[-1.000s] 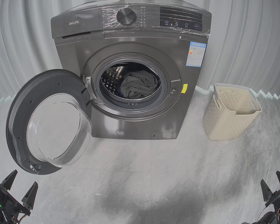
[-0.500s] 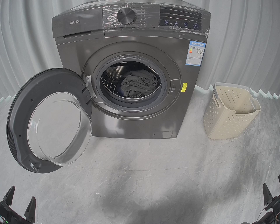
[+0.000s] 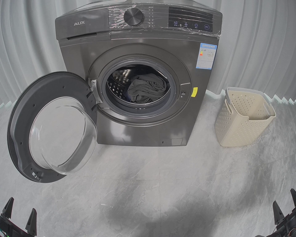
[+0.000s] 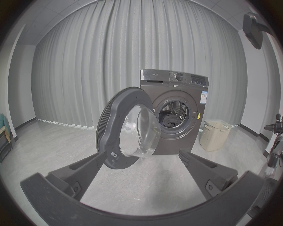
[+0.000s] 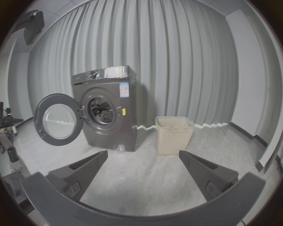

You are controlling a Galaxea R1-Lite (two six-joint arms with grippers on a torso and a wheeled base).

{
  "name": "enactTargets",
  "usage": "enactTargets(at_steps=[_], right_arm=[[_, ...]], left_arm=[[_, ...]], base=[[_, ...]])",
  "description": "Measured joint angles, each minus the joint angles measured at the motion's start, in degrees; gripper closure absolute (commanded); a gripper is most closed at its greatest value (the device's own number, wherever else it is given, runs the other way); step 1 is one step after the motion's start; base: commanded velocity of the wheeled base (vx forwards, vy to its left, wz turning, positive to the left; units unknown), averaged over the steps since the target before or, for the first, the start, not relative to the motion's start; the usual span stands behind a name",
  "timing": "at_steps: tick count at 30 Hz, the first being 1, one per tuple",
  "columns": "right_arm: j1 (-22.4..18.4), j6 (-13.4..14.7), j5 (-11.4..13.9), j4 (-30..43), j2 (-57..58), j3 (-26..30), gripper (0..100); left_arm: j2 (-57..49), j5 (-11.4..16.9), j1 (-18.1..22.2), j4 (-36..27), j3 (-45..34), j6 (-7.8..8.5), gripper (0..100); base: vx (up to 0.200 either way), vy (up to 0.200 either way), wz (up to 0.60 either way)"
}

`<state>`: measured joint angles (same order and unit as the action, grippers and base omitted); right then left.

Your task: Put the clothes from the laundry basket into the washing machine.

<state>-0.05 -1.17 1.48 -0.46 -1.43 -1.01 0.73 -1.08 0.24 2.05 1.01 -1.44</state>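
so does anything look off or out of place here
Nothing is spilled or askew. The clothes sit bunched inside the washing machine, its door hangs wide open, and the laundry basket stands upright beside it, with no clothes visible inside. The only oddity is the crinkled plastic film wrapped over the control panel.

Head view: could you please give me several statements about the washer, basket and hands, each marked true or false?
1. The washer has its door open. True.
2. Dark clothes lie in the drum. True.
3. The basket stands on top of the washer. False: it stands on the floor, on the robot's right of the washer.
4. The left hand grips a garment. False: it is open and empty.
5. Clothes are piled over the basket's rim. False: no clothes show in it.
6. The right hand is open. True.
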Motion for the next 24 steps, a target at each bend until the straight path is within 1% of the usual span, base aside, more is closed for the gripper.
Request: enactTargets(at_steps=[1,3,6,8,20,23,24], right_arm=[[-0.02,0.13,0.93,0.76,0.13,0.0,0],[0.0,0.33,1.34,2.01,0.33,0.0,0],[0.05,0.57,-0.28,3.39,0.52,-0.09,0],[0.1,0.68,-0.28,3.57,0.61,-0.13,0],[0.18,0.71,-0.11,3.69,0.72,-0.22,0],[0.18,0.71,-0.11,3.69,0.72,-0.22,0],[0.18,0.73,-0.13,3.69,0.72,-0.22,0]], left_arm=[[-0.02,0.09,-0.04,-0.5,0.0,0.22,0],[-0.07,0.29,-0.09,-1.43,0.0,0.6,0],[-0.1,0.49,-0.2,-2.29,0.0,1.06,0],[-0.1,0.55,-0.24,-2.43,0.0,1.15,0],[-0.1,0.76,-0.32,-2.4,0.0,0.98,0],[-0.1,0.77,-0.34,-2.4,0.0,0.89,0],[-0.1,0.76,-0.34,-2.4,0.0,0.79,0]], base=[[0.0,0.0,0.0],[0.0,0.0,0.0],[0.0,0.0,0.0],[0.0,0.0,0.0],[0.0,0.2,0.0],[0.0,0.0,0.0],[-0.2,0.0,0.0]])
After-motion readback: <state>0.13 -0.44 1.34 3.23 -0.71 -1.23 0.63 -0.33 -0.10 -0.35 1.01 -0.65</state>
